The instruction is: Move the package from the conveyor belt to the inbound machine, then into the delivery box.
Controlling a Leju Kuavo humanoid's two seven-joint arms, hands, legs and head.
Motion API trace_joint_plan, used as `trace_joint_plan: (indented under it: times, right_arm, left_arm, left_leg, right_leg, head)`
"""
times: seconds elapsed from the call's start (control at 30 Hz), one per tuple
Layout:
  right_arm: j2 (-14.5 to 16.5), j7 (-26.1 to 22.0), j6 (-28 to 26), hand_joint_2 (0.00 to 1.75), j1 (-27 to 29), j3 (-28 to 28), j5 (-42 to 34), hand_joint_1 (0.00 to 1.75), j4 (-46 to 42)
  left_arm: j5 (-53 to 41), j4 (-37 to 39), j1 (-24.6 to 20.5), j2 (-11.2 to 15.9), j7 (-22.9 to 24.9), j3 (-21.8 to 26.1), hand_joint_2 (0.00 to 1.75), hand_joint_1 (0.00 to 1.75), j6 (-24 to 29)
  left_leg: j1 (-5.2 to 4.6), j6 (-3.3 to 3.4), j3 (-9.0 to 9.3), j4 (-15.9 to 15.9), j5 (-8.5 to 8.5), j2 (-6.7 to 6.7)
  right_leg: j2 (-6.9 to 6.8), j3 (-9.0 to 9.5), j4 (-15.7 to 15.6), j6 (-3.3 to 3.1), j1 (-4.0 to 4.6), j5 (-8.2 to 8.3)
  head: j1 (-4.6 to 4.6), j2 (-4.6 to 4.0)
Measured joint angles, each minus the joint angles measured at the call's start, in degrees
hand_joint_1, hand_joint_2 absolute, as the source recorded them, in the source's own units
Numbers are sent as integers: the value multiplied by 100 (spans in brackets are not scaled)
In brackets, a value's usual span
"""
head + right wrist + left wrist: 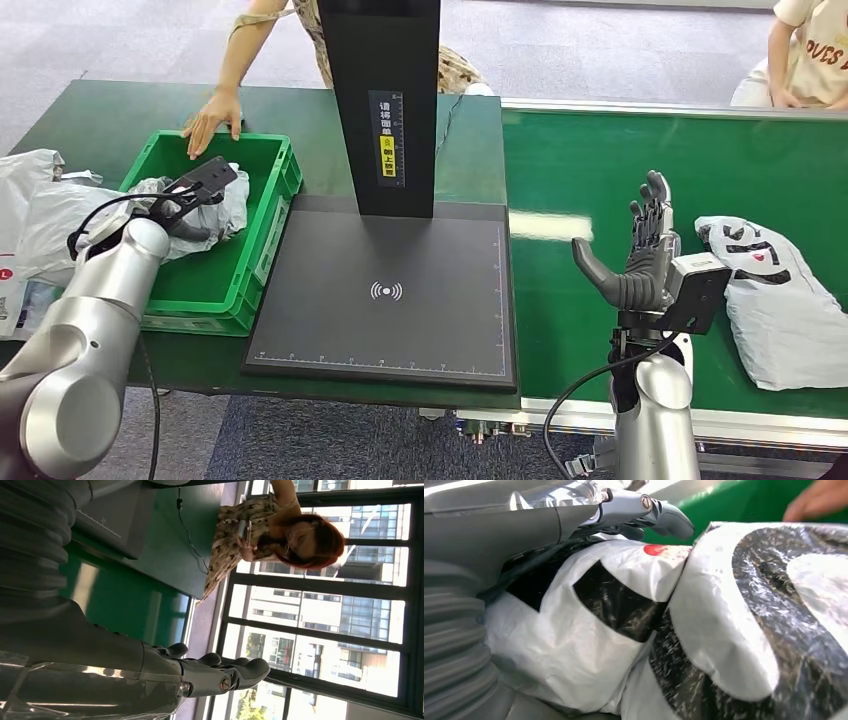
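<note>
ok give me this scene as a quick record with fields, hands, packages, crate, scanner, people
left hand: in the green crate, on a white and black package; grip cannot be told
right hand: raised over the conveyor belt, fingers apart, holding nothing
second package: lying on the belt beside the right hand
inbound machine: black plate bare
person's hand: resting on the crate's far rim

A person's hand (pixel 212 120) rests on the crate's far rim; white bags (pixel 35 215) lie nearby.

The left hand (pixel 190 205) reaches far-left, seemingly pressing down with fingers open; the right hand (pixel 640 262) is raised upright, fingers spread.
</note>
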Motion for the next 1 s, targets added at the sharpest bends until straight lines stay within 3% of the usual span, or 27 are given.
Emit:
trace_joint_plan:
  times: [0.13, 0.3, 0.47, 0.67, 0.87, 1.0]
  right_arm:
    - [0, 30, -2, 175, 48, 0, -54, 0, -22]
    - [-2, 37, -52, 175, 186, -2, -57, 0, -105]
    - [-13, 34, -112, 175, 343, -16, -57, 0, -242]
    - [-20, 7, -205, 175, 554, -90, -57, 0, -427]
    - [-20, -3, -211, 175, 695, -182, -47, 0, -632]
    - [-20, -3, -189, 175, 728, -224, -42, 0, -694]
  left_arm:
    - [239, -22, 31, -36, -362, 109, 175, 0, 879]
    - [738, -370, 146, -244, -1353, 244, 175, 0, 1672]
    - [1532, -1394, 437, -493, -1766, 38, 175, 0, 1870]
    - [2507, -2900, 994, -564, -2191, -464, 175, 0, 2149]
    - [2872, -3700, 1374, -619, -2270, -851, 175, 0, 1944]
    - [4716, -4171, 1681, -730, -3322, -897, 175, 0, 1030]
  left_leg:
    - [0, 0, 0, 1, 0, 0]
    - [0, 0, -2, 3, 0, -1]
    - [0, 2, -4, 3, -2, 1]
    - [-3, 1, -3, 2, -3, 1]
    - [-3, 1, -3, 2, -2, 1]
    - [-3, 1, -2, 2, -2, 4]
  right_leg:
    - [0, -1, 0, 0, 0, 0]
    - [-2, -3, 0, 0, -1, 0]
    - [4, -4, -1, 1, -4, 0]
    - [3, -5, -1, 0, -2, 0]
    - [2, -5, -1, 1, -1, 0]
    - [8, -4, -1, 1, -3, 1]
  head:
    - [-1, 0]
    - [0, 0]
    - [1, 0]
    - [-1, 0]
    - [0, 0]
    - [-2, 0]
